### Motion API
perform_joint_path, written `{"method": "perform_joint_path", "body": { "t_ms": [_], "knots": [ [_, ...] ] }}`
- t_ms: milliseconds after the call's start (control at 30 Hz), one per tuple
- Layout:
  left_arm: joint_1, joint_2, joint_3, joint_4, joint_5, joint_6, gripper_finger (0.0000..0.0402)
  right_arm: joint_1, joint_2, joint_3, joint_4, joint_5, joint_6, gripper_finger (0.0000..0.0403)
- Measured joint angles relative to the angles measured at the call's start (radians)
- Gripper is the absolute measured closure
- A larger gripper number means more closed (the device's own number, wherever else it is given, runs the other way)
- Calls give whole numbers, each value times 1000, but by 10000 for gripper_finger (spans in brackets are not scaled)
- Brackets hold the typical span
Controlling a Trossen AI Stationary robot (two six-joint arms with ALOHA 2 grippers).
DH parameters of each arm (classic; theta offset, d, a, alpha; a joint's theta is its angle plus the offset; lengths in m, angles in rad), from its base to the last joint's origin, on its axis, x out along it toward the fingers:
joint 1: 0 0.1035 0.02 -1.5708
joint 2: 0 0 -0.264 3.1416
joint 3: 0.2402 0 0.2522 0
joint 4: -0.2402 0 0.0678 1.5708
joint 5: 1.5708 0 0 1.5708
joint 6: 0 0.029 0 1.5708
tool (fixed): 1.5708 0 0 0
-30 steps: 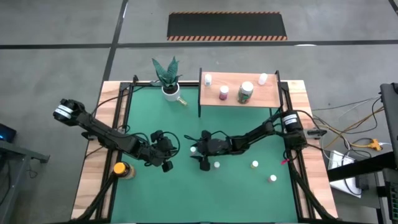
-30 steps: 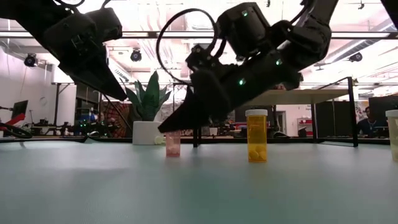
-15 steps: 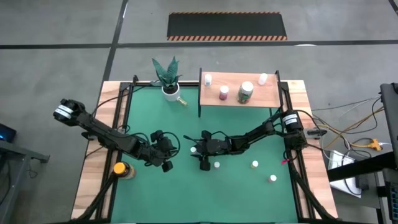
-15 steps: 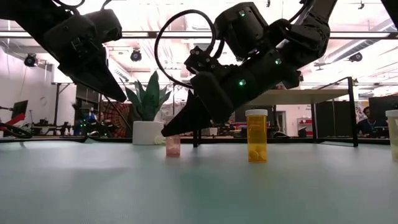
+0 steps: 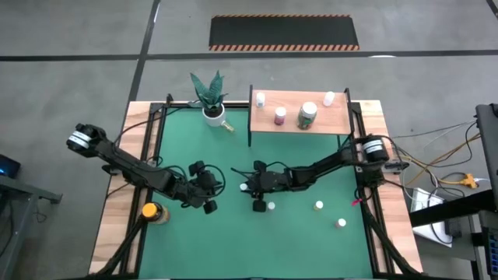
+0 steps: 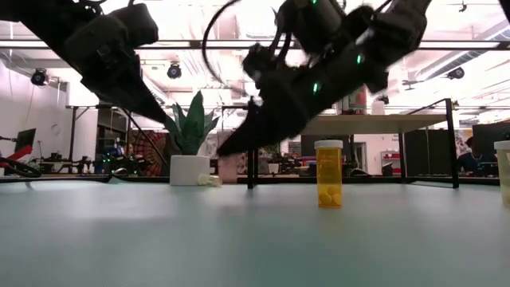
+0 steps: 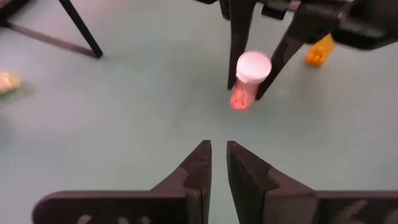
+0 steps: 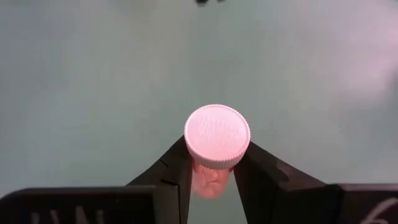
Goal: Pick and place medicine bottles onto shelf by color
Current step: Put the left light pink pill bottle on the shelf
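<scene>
Gripping a small pink bottle with a white ribbed cap (image 8: pixel 217 140), our right gripper (image 8: pixel 211 171) has its jaws pressed against the bottle's two sides just under the cap. From above, this bottle (image 5: pixel 244 187) sits at the tip of the right gripper (image 5: pixel 250 187) near the middle of the green tabletop mat (image 5: pixel 311 241), well in front of the light wooden shelf on thin black legs (image 5: pixel 292 124). Our left wrist camera shows the same pink bottle (image 7: pixel 249 81) between the other arm's two dark fingers (image 7: pixel 237 43); the level view is too blurred there for us to tell whether the bottle is clear of the mat.

Our left gripper (image 5: pixel 208 189) hangs just beside the right one, on the side away from the shelf's right legs, with its jaws narrow, a thin slit between them and nothing held (image 7: pixel 216 165).

On the shelf we see a white-capped pink bottle (image 5: pixel 280 116), a larger greenish-clear bottle (image 5: pixel 308 115) next to it, and two small white-capped bottles (image 5: pixel 260 99) (image 5: pixel 329 99) at the far corners. In front of the shelf, three white caps (image 5: pixel 271 206) (image 5: pixel 319 205) (image 5: pixel 341 223) stand on the mat. An orange bottle with a white cap (image 6: pixel 328 173) stands upright in the level view. A larger amber bottle with a yellow cap (image 5: pixel 151 211) rests on the green mat's left edge, far left of the shelf. A white pot with a green plant (image 5: pixel 210 101) stands just left of the shelf.
</scene>
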Motion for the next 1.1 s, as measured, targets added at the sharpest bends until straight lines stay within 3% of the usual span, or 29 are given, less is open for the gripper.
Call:
{"method": "perform_joint_path", "body": {
  "t_ms": [300,667,900,1100],
  "knots": [
    [1,-7,42,113,-83,229,369,1,-353,0,-348,13,37,306],
    [1,-7,141,260,-109,608,369,-47,-849,0,-821,193,307,314],
    [1,-7,193,261,-170,771,369,-46,-980,-3,-1170,447,519,312],
    [4,-8,227,261,-248,958,369,-46,-1025,-50,-1270,475,647,312]
  ]
}}
